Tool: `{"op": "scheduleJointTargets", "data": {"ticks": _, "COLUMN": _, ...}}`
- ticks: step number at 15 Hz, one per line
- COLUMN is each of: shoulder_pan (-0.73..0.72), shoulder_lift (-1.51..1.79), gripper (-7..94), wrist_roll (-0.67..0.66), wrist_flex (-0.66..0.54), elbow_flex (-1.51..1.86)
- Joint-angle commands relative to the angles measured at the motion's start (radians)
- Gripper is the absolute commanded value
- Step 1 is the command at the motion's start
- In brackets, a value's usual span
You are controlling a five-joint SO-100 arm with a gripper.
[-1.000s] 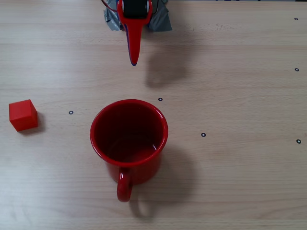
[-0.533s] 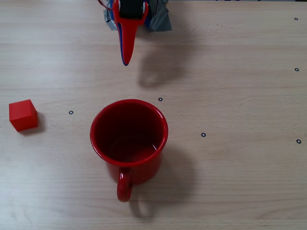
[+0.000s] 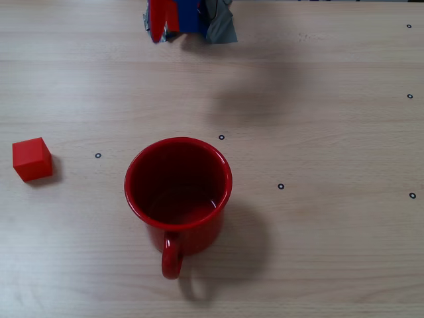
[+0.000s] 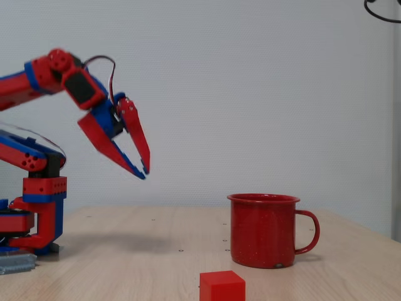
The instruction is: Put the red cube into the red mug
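no readable text, labels, brands or numbers anywhere in either fixed view

In a fixed view from above, the arm (image 3: pixel 173 16) is cut off by the top edge at the tabletop's far side, so only a red and blue stub shows there and all but the tip of its gripper is out of sight. In a fixed view from the side, the cube (image 4: pixel 222 286) is clipped along its bottom by the lower edge, the arm's rear runs off the left edge, and the inside of the mug (image 4: pixel 263 229) is hidden behind its own wall.
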Motion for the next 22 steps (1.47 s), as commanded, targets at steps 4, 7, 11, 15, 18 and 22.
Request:
{"op": "scheduleJointTargets", "data": {"ticks": 4, "shoulder_pan": 0.114, "shoulder_lift": -0.259, "gripper": 0, "wrist_roll": 0.008, "wrist_flex": 0.308, "elbow_flex": -0.480}}
{"op": "scheduleJointTargets", "data": {"ticks": 7, "shoulder_pan": 0.155, "shoulder_lift": -0.422, "gripper": 0, "wrist_roll": -0.035, "wrist_flex": 0.462, "elbow_flex": -0.704}}
{"op": "scheduleJointTargets", "data": {"ticks": 11, "shoulder_pan": 0.232, "shoulder_lift": -0.630, "gripper": 0, "wrist_roll": -0.172, "wrist_flex": 0.540, "elbow_flex": -0.900}}
{"op": "scheduleJointTargets", "data": {"ticks": 15, "shoulder_pan": 0.339, "shoulder_lift": -0.810, "gripper": 0, "wrist_roll": -0.310, "wrist_flex": 0.523, "elbow_flex": -1.020}}
{"op": "scheduleJointTargets", "data": {"ticks": 18, "shoulder_pan": 0.419, "shoulder_lift": -0.940, "gripper": 0, "wrist_roll": -0.382, "wrist_flex": 0.499, "elbow_flex": -1.132}}
{"op": "scheduleJointTargets", "data": {"ticks": 22, "shoulder_pan": 0.503, "shoulder_lift": -1.109, "gripper": 0, "wrist_roll": -0.502, "wrist_flex": 0.465, "elbow_flex": -1.287}}
